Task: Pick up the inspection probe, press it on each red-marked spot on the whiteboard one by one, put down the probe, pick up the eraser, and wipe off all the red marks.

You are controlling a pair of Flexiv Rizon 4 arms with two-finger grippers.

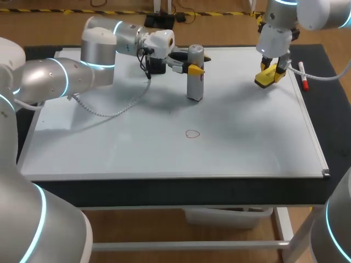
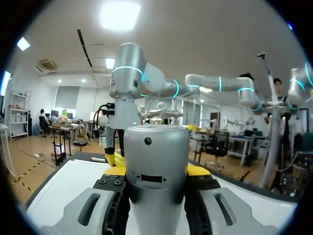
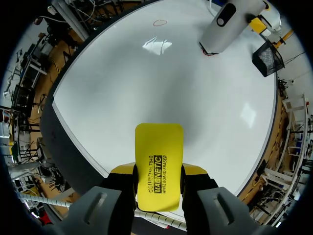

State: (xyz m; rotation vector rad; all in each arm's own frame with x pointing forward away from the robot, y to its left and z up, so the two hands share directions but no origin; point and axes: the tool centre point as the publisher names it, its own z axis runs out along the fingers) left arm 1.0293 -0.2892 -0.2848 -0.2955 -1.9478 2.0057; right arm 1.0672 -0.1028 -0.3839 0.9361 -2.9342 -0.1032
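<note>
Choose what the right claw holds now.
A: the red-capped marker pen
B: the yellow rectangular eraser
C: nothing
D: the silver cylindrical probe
B: in the right wrist view the right claw is shut on the yellow rectangular eraser, with a finger on each side of it; the silver cylindrical probe is in the left claw.

Silver probe (image 1: 194, 76), yellow eraser (image 3: 159, 161), red mark (image 1: 192, 133), white board (image 1: 247, 137)

My right gripper (image 3: 159, 172) clamps the yellow eraser (image 3: 159, 147) over the whiteboard (image 3: 146, 83); ahead I see the probe (image 3: 226, 24) and one red mark (image 3: 159, 22).
</note>
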